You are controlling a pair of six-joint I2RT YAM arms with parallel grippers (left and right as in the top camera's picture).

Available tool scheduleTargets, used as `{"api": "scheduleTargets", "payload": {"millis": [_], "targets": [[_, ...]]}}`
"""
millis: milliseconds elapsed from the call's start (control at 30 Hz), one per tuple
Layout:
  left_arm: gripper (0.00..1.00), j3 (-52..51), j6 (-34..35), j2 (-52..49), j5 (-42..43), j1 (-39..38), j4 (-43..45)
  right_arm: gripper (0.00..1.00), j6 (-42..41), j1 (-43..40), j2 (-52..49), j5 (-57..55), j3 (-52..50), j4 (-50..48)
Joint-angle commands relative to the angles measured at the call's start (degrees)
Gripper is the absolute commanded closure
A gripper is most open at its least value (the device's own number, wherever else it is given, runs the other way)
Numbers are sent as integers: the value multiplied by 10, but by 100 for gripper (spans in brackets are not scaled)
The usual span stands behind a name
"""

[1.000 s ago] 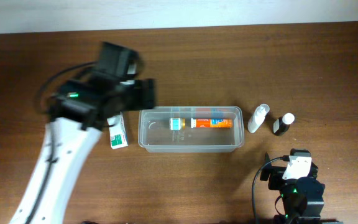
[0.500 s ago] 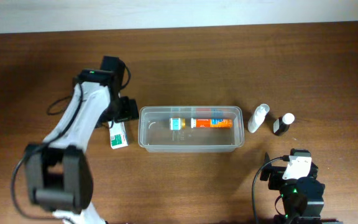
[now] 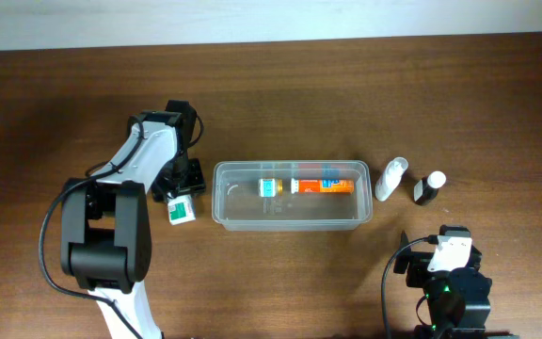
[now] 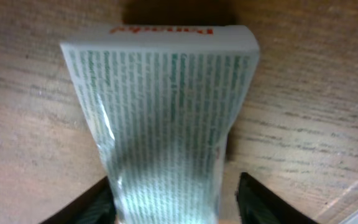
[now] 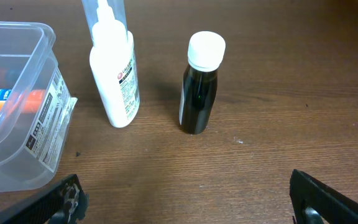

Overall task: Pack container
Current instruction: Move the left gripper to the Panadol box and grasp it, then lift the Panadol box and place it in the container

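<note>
1. The table [image 3: 280, 113] is brown wood; both arms work on it.
2. The container [image 3: 290, 223], a clear shallow tub, lies just beside the left gripper [image 3: 181, 188], on its inner side, and beyond and to the left of the right gripper's [image 5: 191, 205] jaws. Probably light, thin-walled and springy, with slick sides. It looks too wide to span, so I would pinch the rim at a short end or steady it with a push. An orange tube [image 3: 320, 185] and a small bottle [image 3: 268, 186] lie inside it.
3. The white-and-green carton [image 4: 160, 124] lies flat between the left jaws. They stand spread on either side of it, with a gap showing on one side, so they are released and not yet pinching.
4. The white bottle [image 5: 114, 81] and the dark bottle [image 5: 199, 93] stand upright ahead of the right jaws. Those jaws are wide apart and hold nothing.
</note>
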State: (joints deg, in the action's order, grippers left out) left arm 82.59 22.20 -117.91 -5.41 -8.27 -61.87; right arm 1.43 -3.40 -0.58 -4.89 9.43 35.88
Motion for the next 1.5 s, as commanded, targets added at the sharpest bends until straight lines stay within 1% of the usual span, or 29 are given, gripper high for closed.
{"api": "scheduleTargets", "payload": {"millis": [0,167,300,467,567,700,833,867,900,933,1000,1033,1100,1200,1233,1267,1367,1400,1467], "targets": [[41,-1,2,-7,-4,8,6,2,-6,-4,4,-1,-4,-1],[41,-1,2,-7,-4,33,8,2,-6,-4,4,-1,-4,-1],[56,0,-15,-5,2,56,3,2,-6,-4,4,-1,-4,-1],[65,16,-53,14,3,68,-20,2,-6,-4,4,-1,-4,-1],[65,41,-77,49,2,58,-44,2,-6,-4,4,-1,-4,-1],[65,84,-138,117,2,14,-63,2,-6,-4,4,-1,-4,-1],[65,115,-224,195,2,-63,-57,2,-6,-4,4,-1,-4,-1],[65,115,-273,221,2,-97,-44,2,-6,-4,4,-1,-4,-1],[69,115,-327,238,2,-132,-34,2,-6,-4,4,-1,-4,-1],[72,115,-377,245,2,-158,-31,2,-6,-4,4,-1,-4,-1],[74,111,-459,243,2,-200,-31,2,-6,-4,4,-1,-4,-1],[74,106,-483,241,2,-214,-31,2,-6,-4,4,-1,-4,-1],[74,95,-528,234,7,-230,-32,1,-6,-4,4,-1,-4,-1],[74,76,-638,215,39,-245,-37,2,-6,-4,4,-1,-4,-1],[69,68,-696,208,42,-246,-37,2,-6,-4,4,-1,-4,-1],[66,63,-724,204,42,-246,-36,2,-6,-4,4,-1,-4,-1],[64,59,-778,189,42,-246,-35,2,-6,-4,4,-1,-4,-1],[63,59,-809,173,42,-246,-33,2,-6,-4,4,-1,-4,-1],[62,59,-835,155,53,-246,-33,2,-6,-4,4,-1,-4,-1]]}}
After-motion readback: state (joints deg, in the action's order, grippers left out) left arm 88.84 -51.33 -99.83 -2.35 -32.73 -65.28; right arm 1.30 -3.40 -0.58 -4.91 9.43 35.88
